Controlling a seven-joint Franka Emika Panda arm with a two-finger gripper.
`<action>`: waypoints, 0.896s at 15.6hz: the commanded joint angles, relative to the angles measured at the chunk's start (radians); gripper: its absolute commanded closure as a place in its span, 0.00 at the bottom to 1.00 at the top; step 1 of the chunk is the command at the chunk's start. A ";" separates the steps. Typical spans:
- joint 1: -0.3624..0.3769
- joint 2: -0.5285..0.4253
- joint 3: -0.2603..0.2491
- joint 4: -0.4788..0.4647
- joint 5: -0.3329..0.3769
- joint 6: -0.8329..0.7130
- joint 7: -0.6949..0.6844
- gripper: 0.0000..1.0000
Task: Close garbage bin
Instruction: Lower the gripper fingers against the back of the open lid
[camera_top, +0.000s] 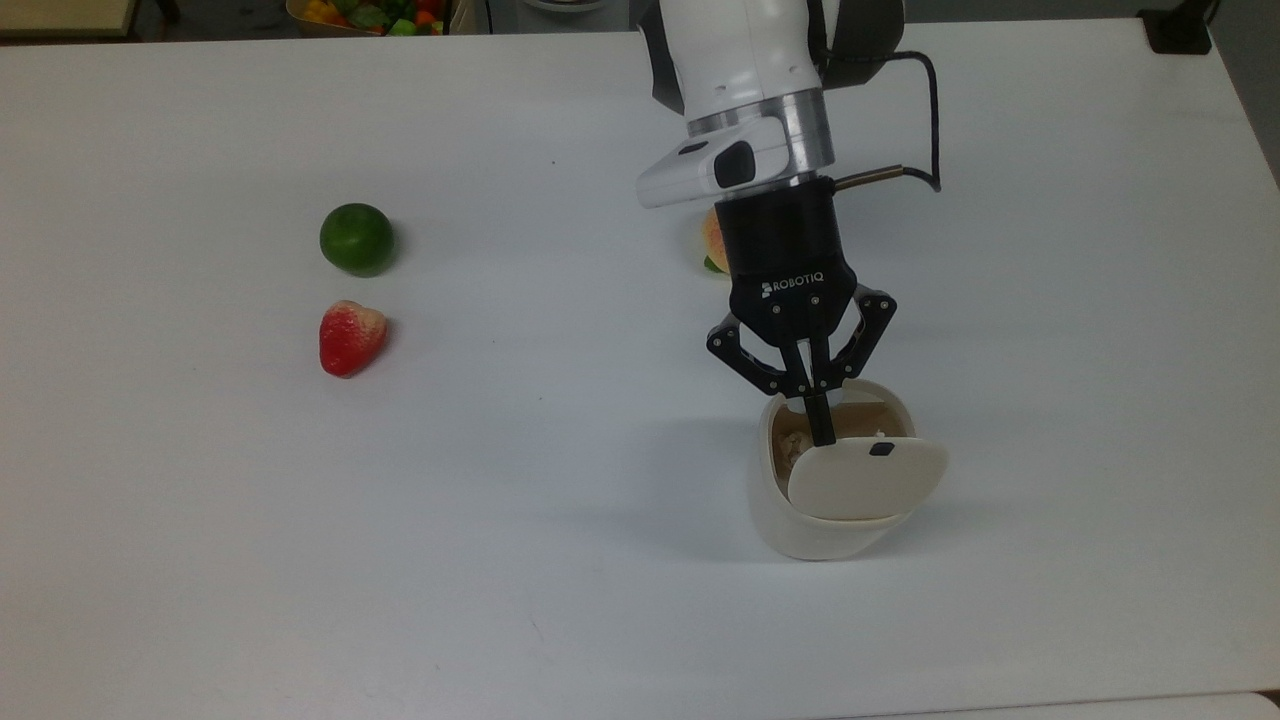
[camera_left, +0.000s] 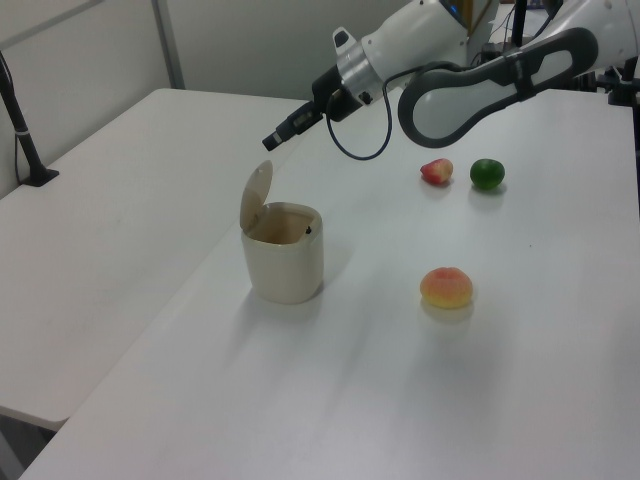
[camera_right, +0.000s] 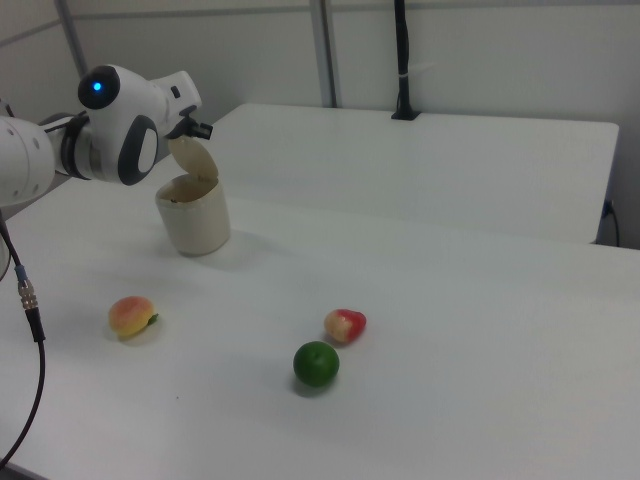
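The cream-white garbage bin (camera_top: 800, 525) stands on the white table with its lid (camera_top: 865, 480) hinged up and open, showing a tan inside. In the left view the bin (camera_left: 285, 268) has its lid (camera_left: 256, 195) upright. My gripper (camera_top: 822, 430) is shut with nothing in it. Its tips point down over the bin's opening, right at the lid's upper edge in the top view. In the left view the gripper (camera_left: 270, 142) hangs a little above the lid's top. The right view has the gripper (camera_right: 205, 130) beside the raised lid (camera_right: 192, 160).
A peach (camera_top: 712, 240) lies partly behind my gripper's body. A lime (camera_top: 357, 239) and a strawberry (camera_top: 350, 337) lie far off at the top view's left. A box of colourful toys (camera_top: 370, 15) sits past the table's far edge. A black post base (camera_top: 1180, 30) is at the corner.
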 joint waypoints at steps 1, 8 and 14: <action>0.010 0.016 -0.009 0.016 -0.006 0.016 0.019 0.98; 0.008 0.015 -0.009 0.003 -0.006 0.015 0.017 0.98; 0.011 0.013 -0.007 -0.004 -0.006 0.013 0.017 0.99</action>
